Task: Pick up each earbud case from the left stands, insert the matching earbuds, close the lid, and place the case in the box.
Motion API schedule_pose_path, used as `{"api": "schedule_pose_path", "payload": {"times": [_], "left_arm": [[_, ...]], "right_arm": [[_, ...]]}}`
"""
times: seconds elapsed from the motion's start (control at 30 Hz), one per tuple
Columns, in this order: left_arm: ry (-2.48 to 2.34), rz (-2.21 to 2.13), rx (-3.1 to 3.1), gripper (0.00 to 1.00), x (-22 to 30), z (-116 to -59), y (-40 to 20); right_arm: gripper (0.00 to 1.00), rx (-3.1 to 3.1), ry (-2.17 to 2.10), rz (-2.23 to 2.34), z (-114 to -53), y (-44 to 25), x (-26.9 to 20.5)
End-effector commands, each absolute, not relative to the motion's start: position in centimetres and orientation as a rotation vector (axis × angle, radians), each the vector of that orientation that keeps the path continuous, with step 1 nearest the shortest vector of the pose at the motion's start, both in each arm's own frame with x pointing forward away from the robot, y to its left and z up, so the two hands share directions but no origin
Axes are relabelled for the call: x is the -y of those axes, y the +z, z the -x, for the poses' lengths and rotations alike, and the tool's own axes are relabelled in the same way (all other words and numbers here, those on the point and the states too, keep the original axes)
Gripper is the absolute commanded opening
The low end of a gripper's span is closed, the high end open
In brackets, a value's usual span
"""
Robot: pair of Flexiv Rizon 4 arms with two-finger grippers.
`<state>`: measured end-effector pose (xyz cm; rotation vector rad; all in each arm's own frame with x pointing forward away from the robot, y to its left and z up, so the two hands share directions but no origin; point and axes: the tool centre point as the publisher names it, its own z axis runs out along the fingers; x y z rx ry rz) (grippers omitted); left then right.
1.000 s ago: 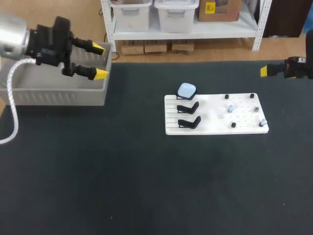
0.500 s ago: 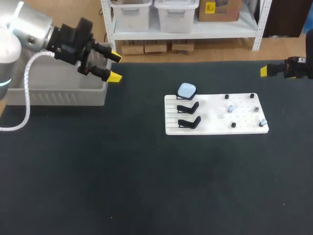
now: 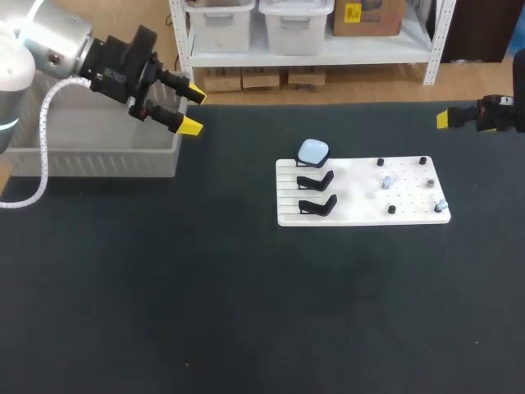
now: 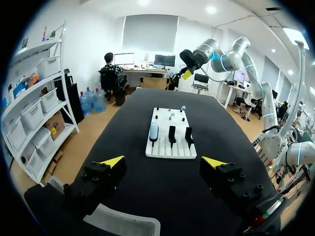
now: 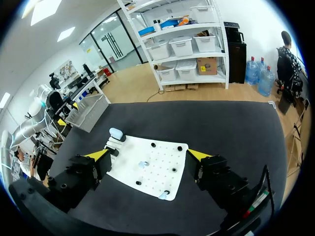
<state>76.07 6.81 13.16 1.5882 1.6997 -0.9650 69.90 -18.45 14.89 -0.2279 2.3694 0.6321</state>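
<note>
At the far left of the tabletop (image 3: 205,287) sat the grey box (image 3: 90,152). The left pincer (image 3: 194,111) hung above the box's right end, its fingers spread wide with nothing between them. Right of the middle, well apart from that pincer, lay a white board (image 3: 353,193). On the board's left part the far stand carried the pale blue earbud case (image 3: 312,151); any print on it was too small to tell. The two black stands (image 3: 316,180) nearer than it stood bare. The board's right part bore small black pegs (image 3: 392,209) and two pale earbuds (image 3: 385,182), one near its middle and one at its near right corner. At the far right edge hovered the right pincer (image 5: 148,155). The head view showed only one yellow tip (image 3: 443,119) of it, while its own wrist view showed both fingers spread, gripping nothing, with the board ahead. The left wrist view and the head view both showed the box's rim just under the left pincer.
</note>
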Motion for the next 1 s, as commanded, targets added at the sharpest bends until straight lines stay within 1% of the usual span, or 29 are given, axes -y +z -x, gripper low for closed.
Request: {"api": "schedule_pose_path", "payload": {"times": [0.03,0.5,1.0], "left_arm": [[-0.944,-1.554,-1.686,1.0,-6.3,-75.1,12.0],[-0.993,-1.694,-1.612,1.0,-1.0,-76.7,9.6],[-1.036,-1.709,-1.606,1.0,2.5,-77.2,7.4]], "right_arm": [[1.0,-2.371,0.63,0.227,-69.9,14.9,18.4],[1.0,-2.371,0.63,0.227,-69.9,14.9,18.4],[1.0,-2.371,0.63,0.227,-69.9,14.9,18.4]]}}
